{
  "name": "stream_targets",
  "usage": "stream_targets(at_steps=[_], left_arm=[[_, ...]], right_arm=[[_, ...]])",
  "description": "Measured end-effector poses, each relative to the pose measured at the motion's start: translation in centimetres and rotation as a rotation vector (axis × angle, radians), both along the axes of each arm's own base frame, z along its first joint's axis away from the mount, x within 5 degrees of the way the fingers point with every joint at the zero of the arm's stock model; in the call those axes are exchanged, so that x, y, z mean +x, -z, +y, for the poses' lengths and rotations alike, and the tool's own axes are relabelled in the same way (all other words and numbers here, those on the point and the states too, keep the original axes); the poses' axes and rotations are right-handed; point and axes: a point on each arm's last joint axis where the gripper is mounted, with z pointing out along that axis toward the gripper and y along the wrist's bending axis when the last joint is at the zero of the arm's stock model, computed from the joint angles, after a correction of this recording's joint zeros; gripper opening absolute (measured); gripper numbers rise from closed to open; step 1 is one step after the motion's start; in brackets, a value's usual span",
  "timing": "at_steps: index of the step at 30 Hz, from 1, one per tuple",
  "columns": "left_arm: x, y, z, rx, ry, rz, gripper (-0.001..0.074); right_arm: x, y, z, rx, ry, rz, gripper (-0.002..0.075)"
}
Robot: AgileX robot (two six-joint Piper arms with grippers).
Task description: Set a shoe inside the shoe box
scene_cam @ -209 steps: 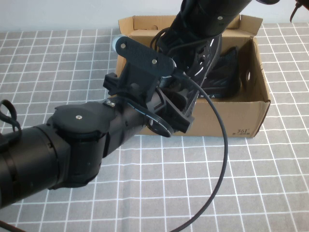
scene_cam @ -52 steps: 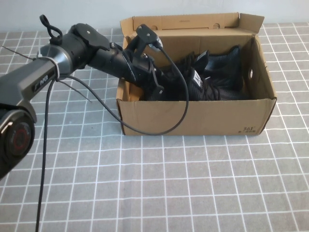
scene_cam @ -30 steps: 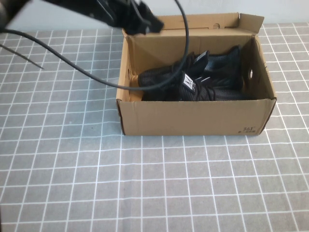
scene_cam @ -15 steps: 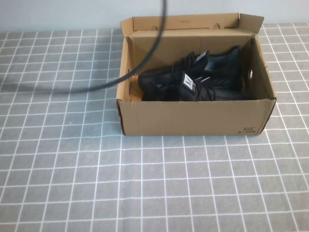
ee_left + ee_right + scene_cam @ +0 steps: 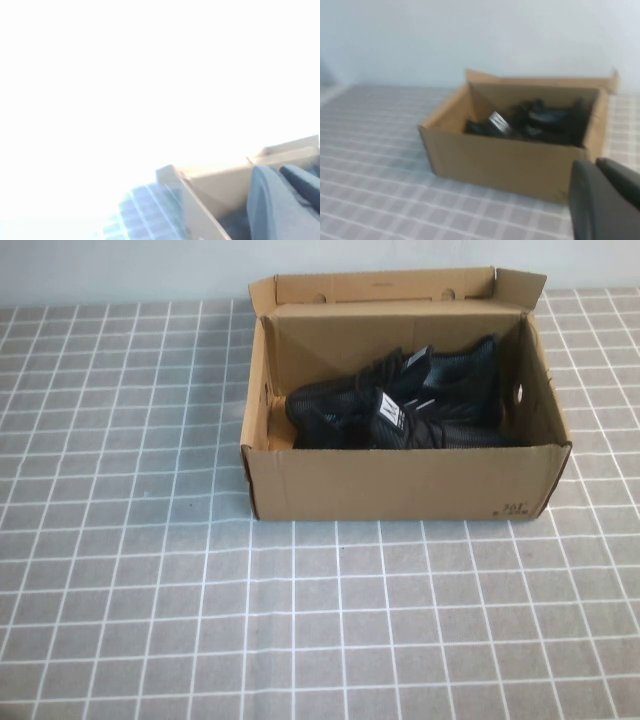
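We see a grey checked tablecloth (image 5: pixel 120 590) under a brown cardboard shoe box (image 5: pixel 400 485), its flap lid open. Inside lie black sneakers; the shoe (image 5: pixel 360 412) with a white tongue label rests near the front wall. A moment ago our left arm and its cable crossed the overhead view; now both are gone, so we judge the placing done. The left gripper (image 5: pixel 282 200) and right gripper (image 5: pixel 600 200) show only partly; both are shut and empty.

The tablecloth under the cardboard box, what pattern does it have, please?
Grey tablecloth with a white grid, clearest in the high view.
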Motion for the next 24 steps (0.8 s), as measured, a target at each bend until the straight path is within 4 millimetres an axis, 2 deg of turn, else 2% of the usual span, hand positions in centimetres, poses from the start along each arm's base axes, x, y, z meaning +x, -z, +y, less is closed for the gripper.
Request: stream_targets(at_steps=[2,6,13,17,24], left_arm=[[-1.9,2.8,1.0,-0.067,-0.036,-0.062,-0.0001],[-4.2,6.8,2.0,-0.156,-0.049,-0.129,-0.0001],[-3.6,11.3,1.6,-0.129,-0.031,-0.010,-0.0001],[-3.4,13.0,1.4,-0.105,-0.017,0.053,-0.0001],[-3.4,13.5,1.1,-0.088,0.012,0.096,-0.0001]], right_arm=[[0.8,0.9,0.8,0.045,-0.025,-0.032,-0.0016],[2.3,2.6,2.0,0.114,-0.053,-0.070,-0.0016],[3.5,3.5,2.7,0.209,-0.055,-0.226,-0.0016],[3.8,4.0,2.9,0.216,-0.055,-0.237,-0.0016],[3.8,4.0,2.9,0.218,-0.055,-0.241,-0.0016]])
